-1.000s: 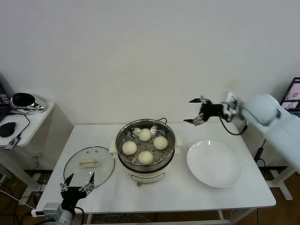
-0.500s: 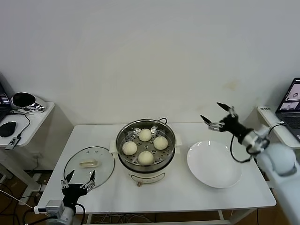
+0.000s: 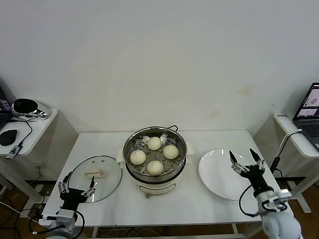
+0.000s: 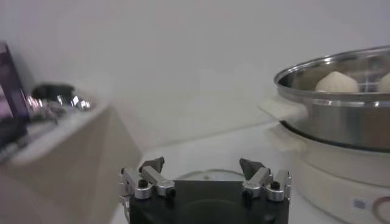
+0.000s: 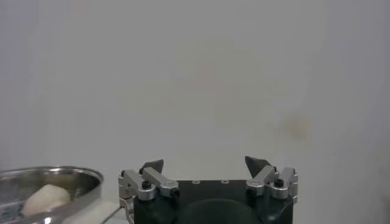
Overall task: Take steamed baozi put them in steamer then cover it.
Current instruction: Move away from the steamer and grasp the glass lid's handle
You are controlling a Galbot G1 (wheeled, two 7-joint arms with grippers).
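Observation:
Several cream-white baozi (image 3: 155, 167) lie on the perforated tray inside the shiny steamer (image 3: 127, 148) at the table's middle. Two baozi (image 4: 336, 82) show over the steamer rim (image 4: 317, 67) in the left wrist view, one baozi (image 5: 44, 199) in the right wrist view. The glass cover (image 3: 107, 169) with its cream handle lies flat on the table left of the steamer. My left gripper (image 3: 76, 185) stands open and empty at the cover's near edge. Well above the table at the front right, my right gripper (image 3: 245, 160) is open and empty over the near right edge of the white plate (image 3: 219, 174).
A side table (image 3: 35, 130) at the far left carries a shiny helmet-like object and a mouse. A laptop (image 3: 310, 108) stands on a shelf at the far right. The steamer's power cord runs behind it.
My right arm swung down from high at the back right to well above the plate's near right edge, gripper still open. The left gripper moved slightly left and toward the table's back.

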